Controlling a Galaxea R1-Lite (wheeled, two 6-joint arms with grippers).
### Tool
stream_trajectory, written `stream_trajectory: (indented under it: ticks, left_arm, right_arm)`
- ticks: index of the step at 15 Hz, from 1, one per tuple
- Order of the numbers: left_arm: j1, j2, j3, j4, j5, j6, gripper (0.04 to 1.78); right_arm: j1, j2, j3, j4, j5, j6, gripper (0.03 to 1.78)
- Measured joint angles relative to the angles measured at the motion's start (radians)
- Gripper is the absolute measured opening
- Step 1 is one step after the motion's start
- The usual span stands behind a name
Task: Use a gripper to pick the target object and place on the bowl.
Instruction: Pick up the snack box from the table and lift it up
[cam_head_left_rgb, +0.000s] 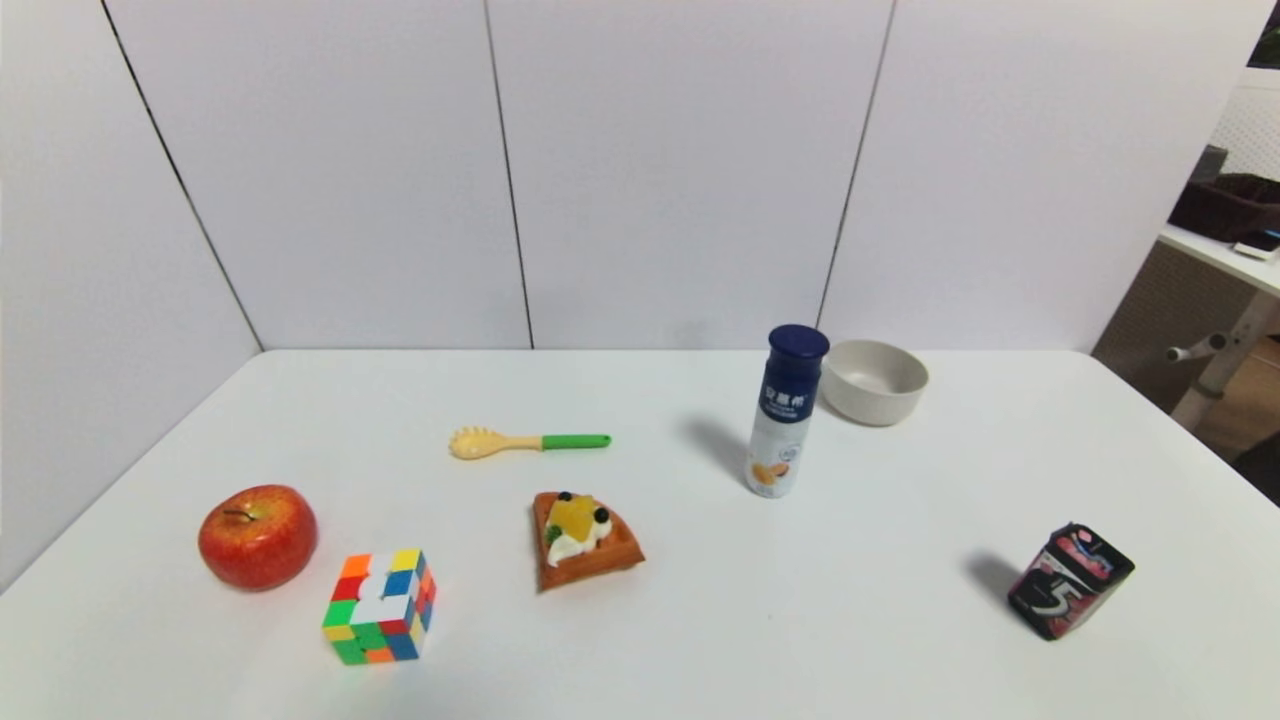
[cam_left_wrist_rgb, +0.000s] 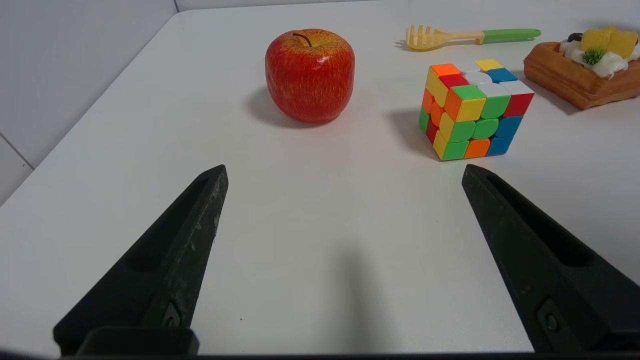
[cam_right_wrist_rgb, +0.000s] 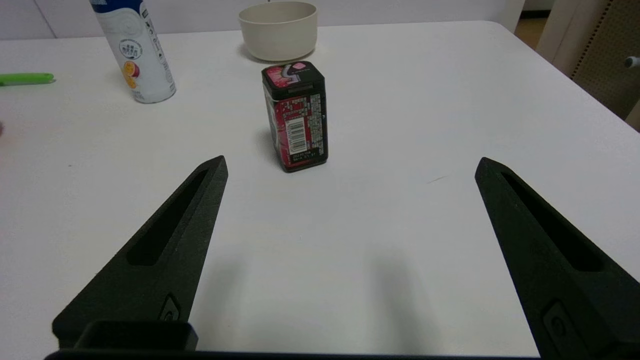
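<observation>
The small black box with a grey "5" and pink-red markings (cam_head_left_rgb: 1070, 581) stands upright at the table's right front. In the right wrist view the box (cam_right_wrist_rgb: 296, 116) is ahead of my open, empty right gripper (cam_right_wrist_rgb: 350, 165), well apart from it. The beige-white bowl (cam_head_left_rgb: 874, 381) sits empty at the back right, behind the box in the right wrist view (cam_right_wrist_rgb: 278, 30). My left gripper (cam_left_wrist_rgb: 342, 170) is open and empty over the left front of the table. Neither gripper shows in the head view.
A white bottle with a blue cap (cam_head_left_rgb: 787, 411) stands just left of the bowl. A waffle toy (cam_head_left_rgb: 583, 540), a yellow fork with a green handle (cam_head_left_rgb: 528, 442), a red apple (cam_head_left_rgb: 258, 536) and a multicoloured puzzle cube (cam_head_left_rgb: 381, 607) lie on the white table (cam_head_left_rgb: 700, 620).
</observation>
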Motion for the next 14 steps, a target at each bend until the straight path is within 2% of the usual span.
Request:
stream_trajectory:
  ticks: [10, 14]
  left_arm:
    - [0.0, 0.0, 0.0, 0.0, 0.0, 0.0, 1.69]
    - [0.0, 0.0, 0.0, 0.0, 0.0, 0.0, 1.69]
  right_arm:
    - [0.0, 0.016, -0.012, 0.034, 0.004, -0.013, 1.71]
    - [-0.005, 0.159, -0.159, 0.094, 0.012, -0.019, 1.71]
